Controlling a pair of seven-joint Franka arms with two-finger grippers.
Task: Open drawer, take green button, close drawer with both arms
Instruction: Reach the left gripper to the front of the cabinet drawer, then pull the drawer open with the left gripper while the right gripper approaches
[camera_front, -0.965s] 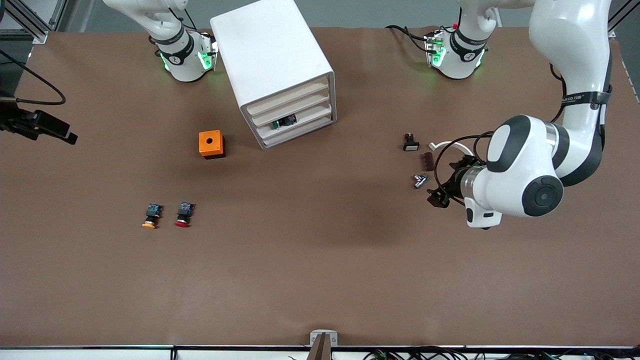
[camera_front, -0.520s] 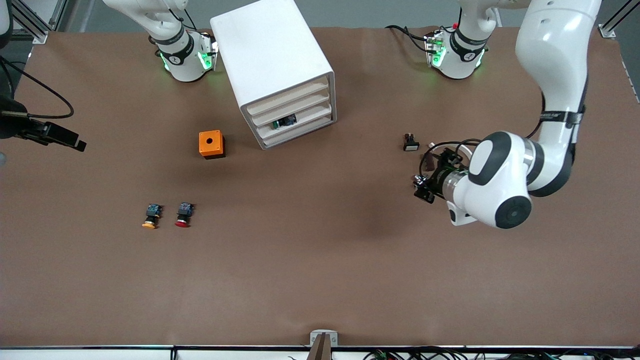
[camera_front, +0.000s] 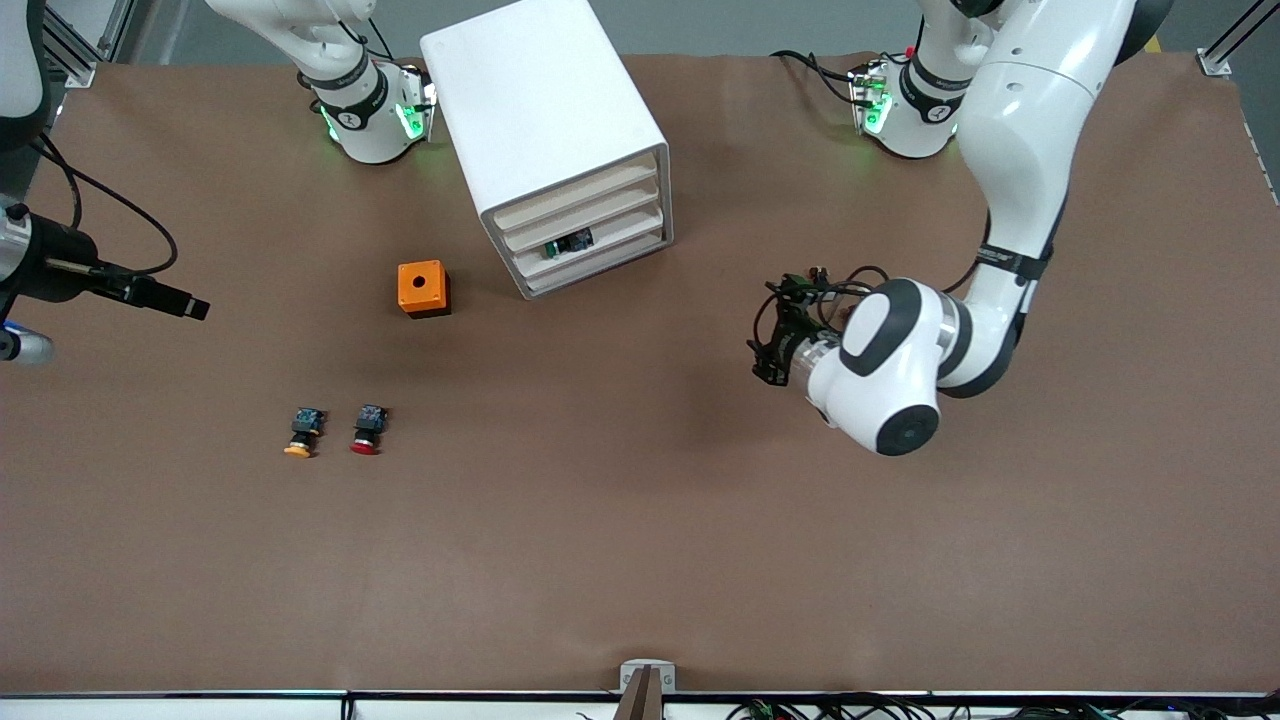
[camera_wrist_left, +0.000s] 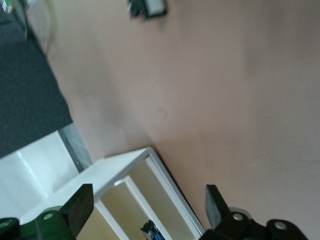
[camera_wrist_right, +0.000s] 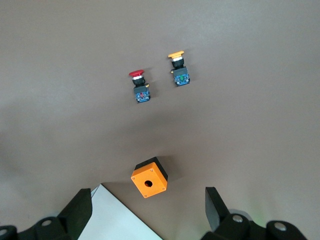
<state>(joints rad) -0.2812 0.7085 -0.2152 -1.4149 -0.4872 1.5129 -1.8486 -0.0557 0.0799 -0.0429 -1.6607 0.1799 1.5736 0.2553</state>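
Observation:
The white cabinet (camera_front: 545, 130) stands near the robots' bases, its four cream drawer fronts (camera_front: 590, 235) all pushed in. The button's black-and-blue body (camera_front: 570, 243) shows in the gap above the third drawer's front; its green cap shows at the body's left end. It also shows in the left wrist view (camera_wrist_left: 152, 231), inside the cabinet (camera_wrist_left: 125, 172). My left gripper (camera_front: 765, 345) is open and empty, above the table between the cabinet and the left arm's end; its fingers (camera_wrist_left: 80, 207) are spread wide. My right gripper (camera_front: 190, 305) is open and empty at the right arm's end, its fingers (camera_wrist_right: 215, 207) wide apart.
An orange box with a round hole (camera_front: 422, 288) sits beside the cabinet, also in the right wrist view (camera_wrist_right: 149, 178). A red-capped button (camera_front: 367, 430) and an orange-capped button (camera_front: 300, 432) lie nearer the front camera. A small black part (camera_wrist_left: 147, 7) lies by the left gripper.
The left arm has swung from its end of the table toward the cabinet, passing over the small parts there. The right gripper has come farther into view toward the cabinet.

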